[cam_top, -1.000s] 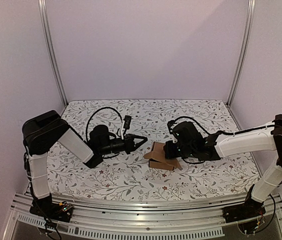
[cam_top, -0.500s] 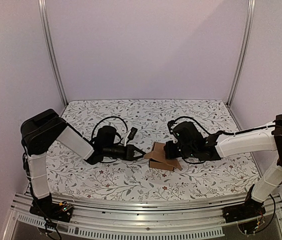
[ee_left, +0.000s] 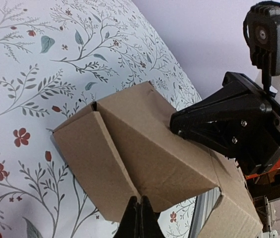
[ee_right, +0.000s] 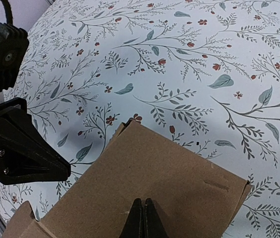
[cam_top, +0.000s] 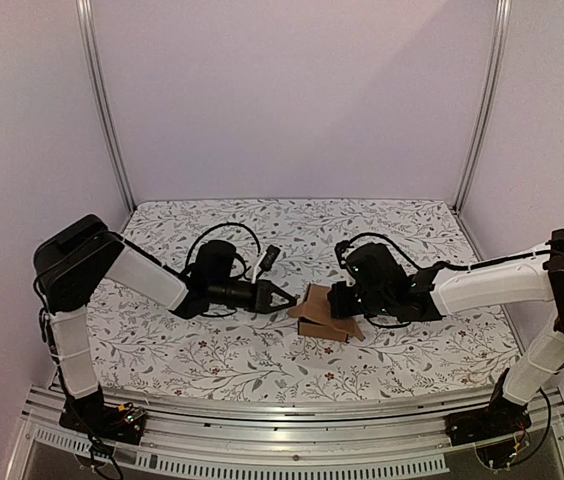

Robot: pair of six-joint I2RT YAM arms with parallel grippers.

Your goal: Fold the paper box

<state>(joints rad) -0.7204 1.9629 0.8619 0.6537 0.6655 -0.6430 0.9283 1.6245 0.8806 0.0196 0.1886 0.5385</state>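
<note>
1. Worktop (cam_top: 212, 360). This is the floral-patterned surface. Both arms extend low over it from the near edge.

2. Arms. The right arm (cam_top: 482, 285) stretches from the near right corner toward the middle. The left arm (cam_top: 147, 280) does the same from the near left corner. They face each other, so the piece is met from both sides.

3. Paper box (cam_top: 324, 312). It sits near the middle of the worktop, between the two grippers. It is partly formed: creased panels stand up in a wedge, and one end flap (ee_left: 234, 210) lies unfolded.

4. Right gripper (ee_left: 174, 125). Its fingers are together, with no card visible between them. The tip bears on the upper panel, which you may judge to pin the piece against sliding.

5. Left gripper (ee_left: 140, 201). Its fingers are together too, forming one narrow point. The point sits at the lower edge of the panel facing it, beside a crease. You cannot tell contact from near-contact. A closed tip probably serves as a pusher to drive that panel inward.

6. Caution. Expect the light card to skid or spring back if the right-hand hold slips.
</note>
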